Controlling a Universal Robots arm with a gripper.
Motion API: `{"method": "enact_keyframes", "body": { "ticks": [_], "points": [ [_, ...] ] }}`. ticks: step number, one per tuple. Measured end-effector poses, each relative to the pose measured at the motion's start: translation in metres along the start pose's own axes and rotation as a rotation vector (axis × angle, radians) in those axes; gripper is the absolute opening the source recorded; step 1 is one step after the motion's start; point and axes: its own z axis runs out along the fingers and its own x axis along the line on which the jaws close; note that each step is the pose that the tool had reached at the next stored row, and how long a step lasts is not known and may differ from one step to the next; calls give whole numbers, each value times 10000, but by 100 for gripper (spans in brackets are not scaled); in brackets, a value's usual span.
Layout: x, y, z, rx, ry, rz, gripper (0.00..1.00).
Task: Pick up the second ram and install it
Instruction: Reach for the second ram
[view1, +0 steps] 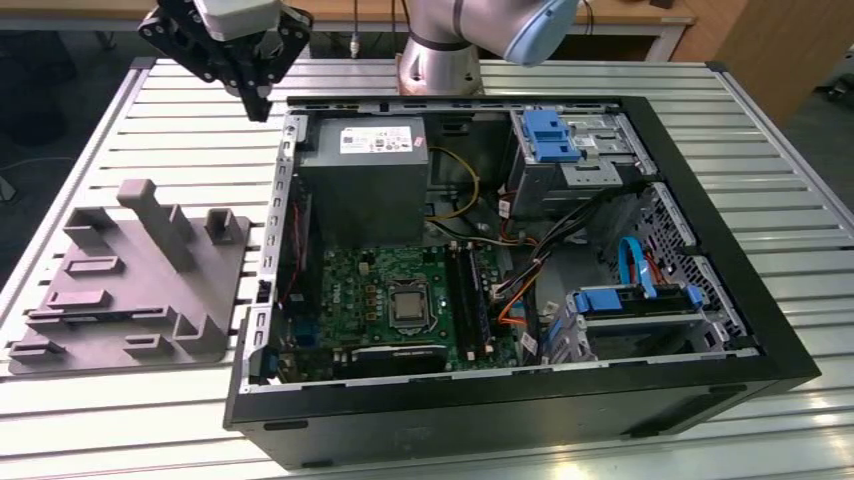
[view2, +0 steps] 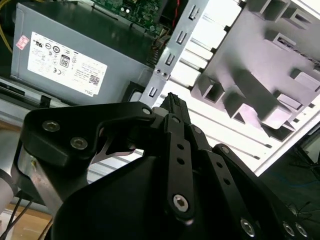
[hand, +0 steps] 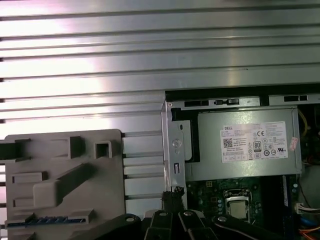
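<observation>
My gripper (view1: 256, 108) hangs shut above the slatted table, just outside the far corner of the open computer case (view1: 747, 330) on the exterior view's left. Its black fingers (view2: 172, 107) meet at the tips with nothing between them, and the tip (hand: 172, 194) hovers over the case's metal edge. The grey holder block (view1: 134, 280) stands on the table at the exterior view's left. One of its slots holds a thin strip with blue marks (hand: 50, 219); I cannot tell whether this is the second ram. Dark sticks stand in the memory slots (view1: 467, 290) beside the processor socket (view1: 404, 305).
The grey power supply (view1: 363, 175) fills the case's far corner close to the gripper. Blue drive brackets (view1: 550, 135) and cables (view1: 641, 270) lie at the exterior view's right. The arm's base (view1: 441, 60) stands behind the case. Bare slats (hand: 150, 50) stretch around the holder.
</observation>
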Motion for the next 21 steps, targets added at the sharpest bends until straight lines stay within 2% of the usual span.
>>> {"method": "enact_keyframes", "body": {
  "ticks": [21],
  "points": [
    [583,-44,-13,0,-1,-1,10]
  ]
}}
